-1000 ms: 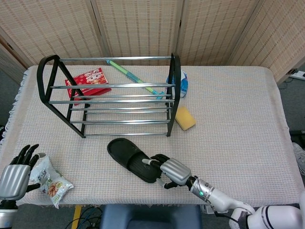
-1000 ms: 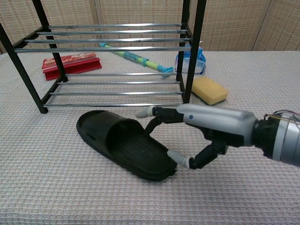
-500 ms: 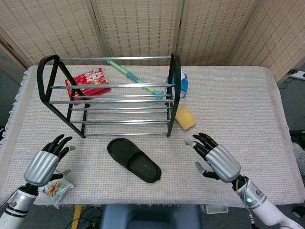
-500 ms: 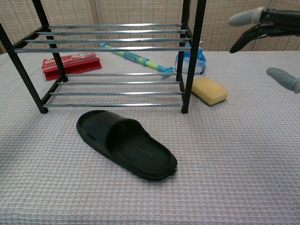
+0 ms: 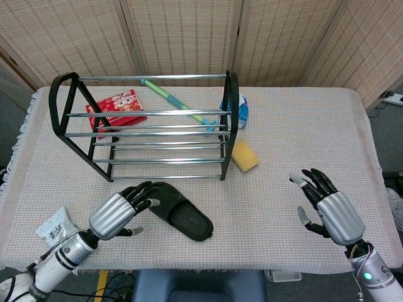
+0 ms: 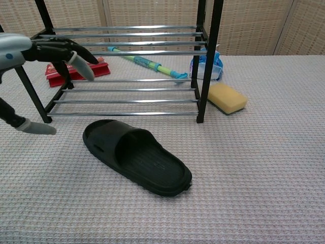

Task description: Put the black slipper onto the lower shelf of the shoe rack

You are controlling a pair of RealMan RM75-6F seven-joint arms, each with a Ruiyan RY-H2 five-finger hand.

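Note:
The black slipper [image 5: 179, 211] [image 6: 137, 155] lies flat on the table, just in front of the black shoe rack [image 5: 145, 129] [image 6: 122, 56]. The rack's lower shelf [image 6: 127, 99] of metal bars holds nothing. My left hand [image 5: 119, 211] [image 6: 43, 53] hovers at the slipper's left end with fingers spread, holding nothing. Off to the right, well away from the slipper, my right hand [image 5: 330, 207] is open above the table; the chest view does not show it.
A yellow sponge [image 5: 244, 155] lies by the rack's right leg. Behind the rack are a red box [image 5: 116, 107], a green-blue stick [image 5: 176, 100] and a blue-white packet [image 5: 242, 110]. A snack bag [image 5: 53, 226] sits near the front left edge.
My left hand has swung right from the snack bag to the slipper's left end. My right hand has drawn further right, away from the slipper. The slipper has not moved.

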